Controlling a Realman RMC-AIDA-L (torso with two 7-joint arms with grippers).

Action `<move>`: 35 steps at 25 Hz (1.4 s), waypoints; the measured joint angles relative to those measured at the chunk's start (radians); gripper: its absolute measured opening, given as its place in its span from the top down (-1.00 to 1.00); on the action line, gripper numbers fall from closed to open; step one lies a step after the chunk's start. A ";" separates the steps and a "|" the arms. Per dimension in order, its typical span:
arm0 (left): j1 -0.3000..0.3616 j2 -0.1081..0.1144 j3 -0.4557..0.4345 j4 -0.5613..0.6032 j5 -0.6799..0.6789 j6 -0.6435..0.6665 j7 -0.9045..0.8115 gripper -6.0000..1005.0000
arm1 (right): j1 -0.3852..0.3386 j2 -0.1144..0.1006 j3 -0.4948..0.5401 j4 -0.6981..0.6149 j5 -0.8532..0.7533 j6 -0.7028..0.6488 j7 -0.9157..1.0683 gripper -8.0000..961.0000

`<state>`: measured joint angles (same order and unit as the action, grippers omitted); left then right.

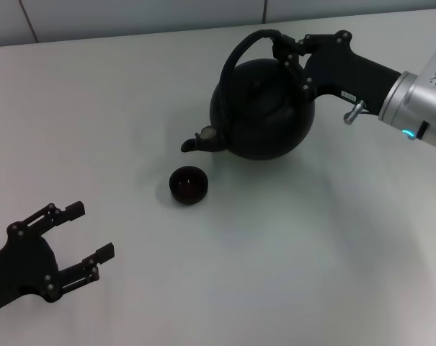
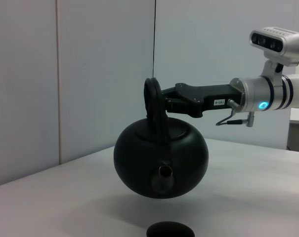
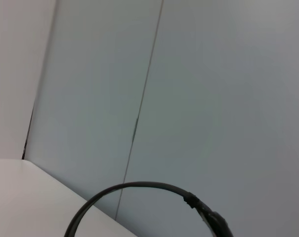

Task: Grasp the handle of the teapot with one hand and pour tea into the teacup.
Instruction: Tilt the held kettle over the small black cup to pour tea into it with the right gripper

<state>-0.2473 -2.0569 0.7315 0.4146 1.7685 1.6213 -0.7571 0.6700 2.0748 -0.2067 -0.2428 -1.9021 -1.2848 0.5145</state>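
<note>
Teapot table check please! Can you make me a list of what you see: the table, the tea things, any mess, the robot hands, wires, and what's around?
Surface: white table, plain and flat.
Job's things: black teapot lifted off the table, seen hanging in the left wrist view, spout aimed toward the small dark teacup. The teacup stands upright on the table, just before the spout.
Clutter: nothing seen.
Grippers: right end effector shut on the handle; left end effector open, parked low at the near left, apart from everything.
Cables: a thin wire loops under the right wrist.
Surroundings: pale panelled wall behind the table.
</note>
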 joint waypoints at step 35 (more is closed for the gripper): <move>0.004 0.000 -0.011 0.000 0.000 0.002 -0.005 -0.60 | 0.044 0.005 -0.160 -0.107 0.003 -0.009 -0.164 0.75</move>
<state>-0.2438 -2.0568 0.7205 0.4145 1.7686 1.6228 -0.7624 0.7140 2.0799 -0.3662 -0.3496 -1.8989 -1.2936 0.3510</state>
